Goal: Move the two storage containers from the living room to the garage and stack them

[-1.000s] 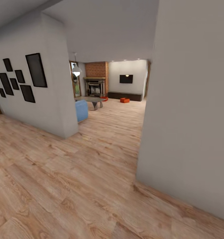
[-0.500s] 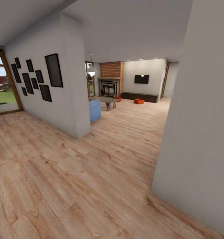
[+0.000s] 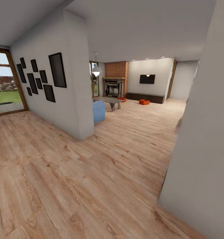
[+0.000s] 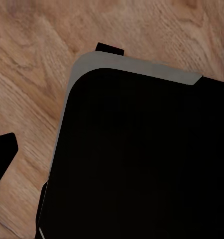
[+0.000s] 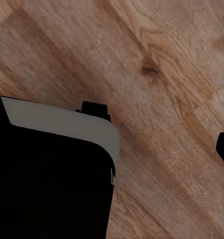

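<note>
Wood planks ran from the hallway into the living room (image 3: 138, 109), past a picture wall at nine o'clock and a grey wall corner (image 3: 198, 149) close at three o'clock. One orange storage container (image 3: 144, 102) sat far off at twelve o'clock by the dark bench (image 3: 145, 97); another (image 3: 122, 99) lay near the fireplace. Clipping that corner looked the main risk. Both arms hung over the robot's dark base (image 4: 142, 159); finger spread could not be told.

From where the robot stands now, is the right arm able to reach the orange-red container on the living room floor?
Probably not. The container lies far across the wood-plank floor, by the low bench; the robot must drive closer first.
</note>
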